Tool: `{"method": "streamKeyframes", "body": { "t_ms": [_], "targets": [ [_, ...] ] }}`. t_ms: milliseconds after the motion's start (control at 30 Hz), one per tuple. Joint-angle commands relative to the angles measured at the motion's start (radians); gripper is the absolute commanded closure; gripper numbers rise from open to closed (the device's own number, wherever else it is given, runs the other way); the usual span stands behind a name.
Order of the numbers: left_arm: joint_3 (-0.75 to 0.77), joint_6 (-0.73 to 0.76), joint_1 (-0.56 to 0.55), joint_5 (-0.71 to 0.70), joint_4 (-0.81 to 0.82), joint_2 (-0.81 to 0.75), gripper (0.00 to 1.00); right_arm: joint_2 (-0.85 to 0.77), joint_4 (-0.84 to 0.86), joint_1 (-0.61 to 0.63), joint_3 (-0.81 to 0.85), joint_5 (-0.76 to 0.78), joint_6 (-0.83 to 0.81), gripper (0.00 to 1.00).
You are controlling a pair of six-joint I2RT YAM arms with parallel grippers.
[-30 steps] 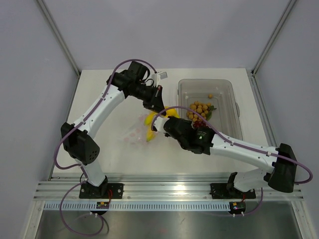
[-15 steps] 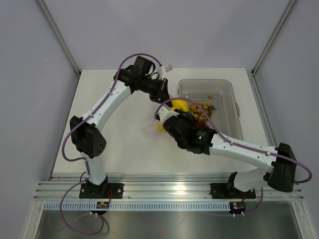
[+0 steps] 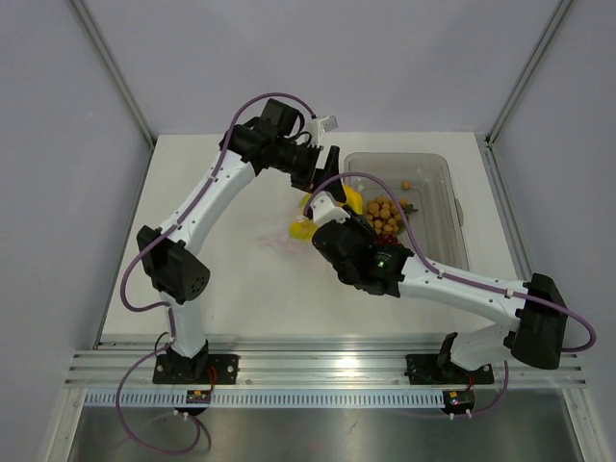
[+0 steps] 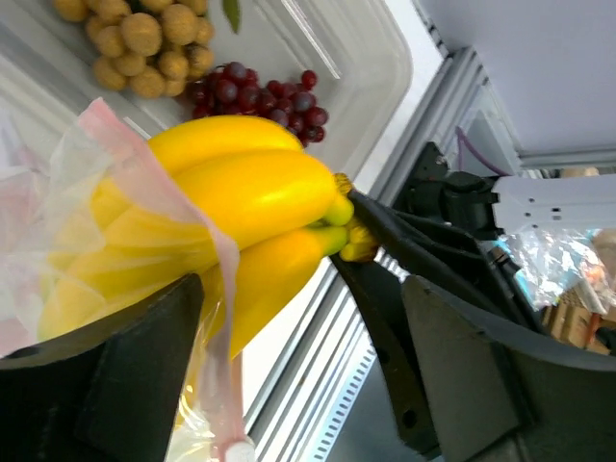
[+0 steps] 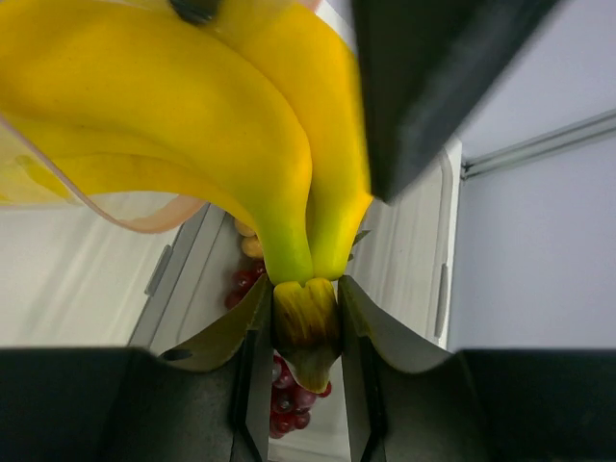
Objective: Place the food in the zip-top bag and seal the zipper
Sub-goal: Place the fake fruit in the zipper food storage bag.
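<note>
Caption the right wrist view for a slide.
Right gripper pinches the bananas by the stem, partly inside the zip-top bag, grapes in the tray below.

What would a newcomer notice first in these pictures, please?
The bright yellow bananas stand out, held up just left of the tray. The right gripper pinches their stem while their far ends sit inside the clear bag with the pink edge. Beyond them, dark red grapes and small tan round fruits lie in the tray.
</note>
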Motion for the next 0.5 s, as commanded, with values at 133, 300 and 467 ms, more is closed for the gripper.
{"method": "streamKeyframes", "body": {
  "t_ms": [133,300,467],
  "targets": [
    [0.019,0.025,0.050,-0.150,-0.058,-0.097,0.01,-0.027,0.098,-0.040,0.037,-0.041,0.191,1.00],
    [-0.044,0.025,0.061,-0.216,-0.016,-0.150,0.01,-0.014,0.080,-0.050,0.053,-0.089,0.237,1.00],
    [-0.061,0.033,0.062,-0.325,0.004,-0.209,0.01,0.012,0.031,-0.067,0.079,-0.127,0.291,1.00]
  ]
}}
